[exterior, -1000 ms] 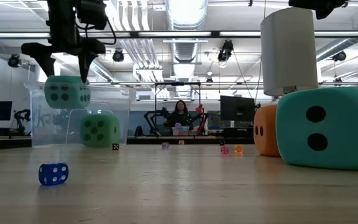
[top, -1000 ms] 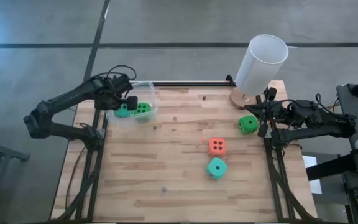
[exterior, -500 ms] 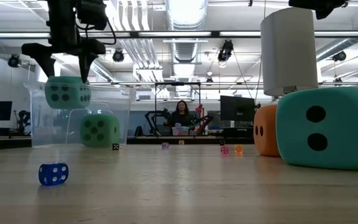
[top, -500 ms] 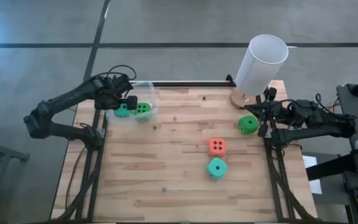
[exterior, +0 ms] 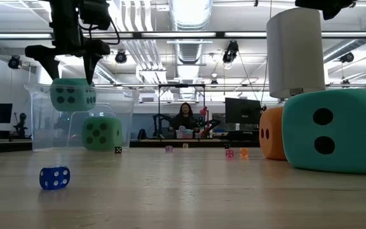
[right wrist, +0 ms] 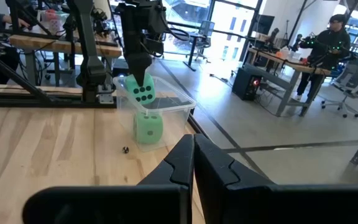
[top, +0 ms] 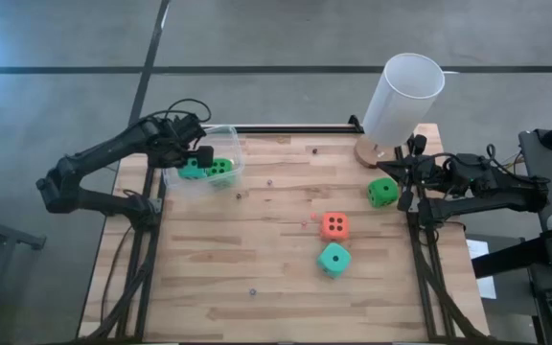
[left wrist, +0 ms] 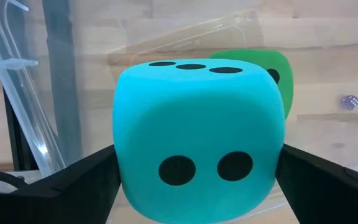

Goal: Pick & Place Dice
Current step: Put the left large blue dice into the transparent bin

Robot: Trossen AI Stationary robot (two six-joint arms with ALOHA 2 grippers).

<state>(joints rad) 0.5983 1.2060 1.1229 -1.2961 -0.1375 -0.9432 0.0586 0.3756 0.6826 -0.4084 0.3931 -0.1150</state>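
My left gripper [top: 196,161] hangs over the clear plastic tub [top: 226,144] at the table's far left, holding a blue-green die [exterior: 72,94]. A second green die [top: 219,168] rests on the tub's floor. Three more dice sit on the wood. A green one [top: 383,192] is near the right edge, an orange one [top: 333,225] sits mid-right, and a teal one [top: 333,258] lies nearer than it. My right gripper [right wrist: 193,155] is shut and raised beside the green die at the right edge. My left gripper pinches the blue-green die between its two fingers [left wrist: 73,180], one on each of two opposite side faces [left wrist: 126,155]. The fingers come from above, pointing down. The die is lifted clear, level, its lower half below the tub's rim [exterior: 81,89] and above the green die [exterior: 102,132].
A tall white cylinder [top: 402,96] stands on a round base at the far right corner. Tiny dice are scattered on the wood, among them a blue one [exterior: 54,177]. Bare wood lies across the table's near half. A person [right wrist: 334,34] stands in the room behind.
My left gripper, still holding the die, has shifted a little toward the table's right over the tub. The other dice and my right arm have kept still.
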